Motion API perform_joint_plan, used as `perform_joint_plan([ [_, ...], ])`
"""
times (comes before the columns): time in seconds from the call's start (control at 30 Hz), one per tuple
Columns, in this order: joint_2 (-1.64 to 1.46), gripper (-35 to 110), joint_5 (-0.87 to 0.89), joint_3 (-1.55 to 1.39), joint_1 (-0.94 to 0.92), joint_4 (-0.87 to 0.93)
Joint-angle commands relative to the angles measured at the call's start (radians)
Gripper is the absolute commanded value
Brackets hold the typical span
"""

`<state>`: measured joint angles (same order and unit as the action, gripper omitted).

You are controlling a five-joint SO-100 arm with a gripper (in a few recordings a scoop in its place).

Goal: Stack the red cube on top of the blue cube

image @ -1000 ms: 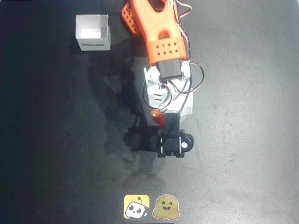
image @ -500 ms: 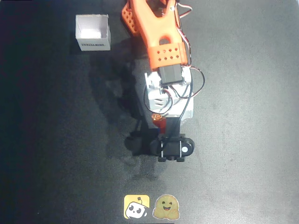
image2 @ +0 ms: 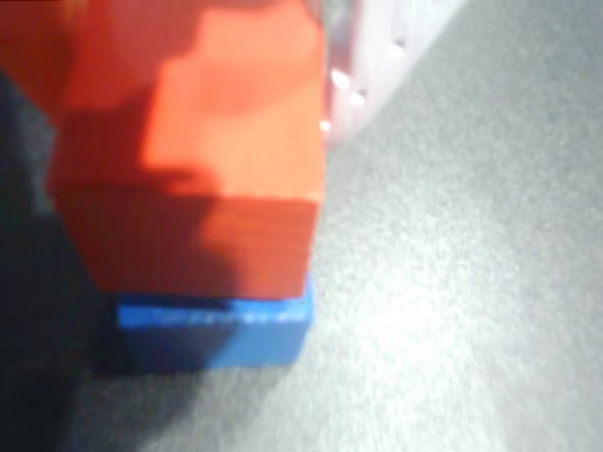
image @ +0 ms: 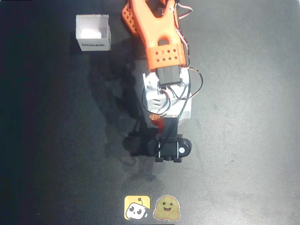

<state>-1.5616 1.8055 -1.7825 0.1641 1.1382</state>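
1. Right, on my wrist view the red cube [image2: 188, 151] sits over the blue cube [image2: 221, 330], apparently touching.
2. Overhead, my arm [image: 157, 35] stretches down-frame, gripper [image: 159, 123] low over the table [image: 243, 140].
3. Pinching or loose? I cannot tell.

Orange arm [image: 157, 35] reaches from top centre of overhead view down to mid-frame. White wrist [image: 166, 96] below it, black camera mount lowest. Gripper [image: 161, 123] points down at frame centre, clamped on red cube [image2: 188, 151].
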Motion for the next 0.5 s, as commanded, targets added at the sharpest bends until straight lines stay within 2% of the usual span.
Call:
perform_joint_plan([
  [0.0,-0.032,5,-0.006,-0.006,-0.006,-0.009],
  [0.1,-0.044,6,-0.006,-0.023,-0.003,-0.015],
  [0.17,-0.057,13,-0.015,-0.040,0.000,-0.038],
  [0.47,-0.081,17,-0.021,-0.078,0.005,-0.077],
])
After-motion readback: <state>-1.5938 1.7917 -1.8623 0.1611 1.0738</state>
